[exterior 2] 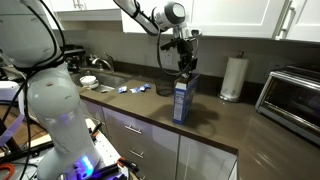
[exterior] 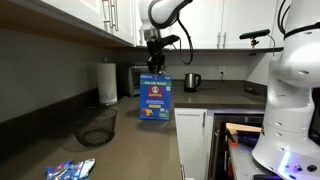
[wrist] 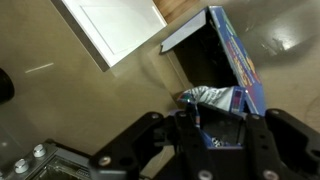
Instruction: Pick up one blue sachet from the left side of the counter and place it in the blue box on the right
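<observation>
The blue box (exterior: 155, 97) stands upright on the dark counter (exterior: 130, 150), its top open; it also shows in the other exterior view (exterior 2: 183, 98) and in the wrist view (wrist: 243, 60). My gripper (exterior: 155, 66) hangs straight above the box's open top in both exterior views (exterior 2: 185, 68). In the wrist view my gripper (wrist: 210, 112) is shut on a crinkly blue sachet (wrist: 212, 97), which sits at the box's opening. Several more blue sachets (exterior: 70, 170) lie on the counter, also seen in an exterior view (exterior 2: 130, 89).
A black wire basket (exterior: 95, 127) sits between the loose sachets and the box. A paper towel roll (exterior 2: 233, 78) and a silver toaster oven (exterior 2: 295, 92) stand by the wall. A kettle (exterior: 192, 81) is on the far counter. A white robot body (exterior 2: 55, 110) stands nearby.
</observation>
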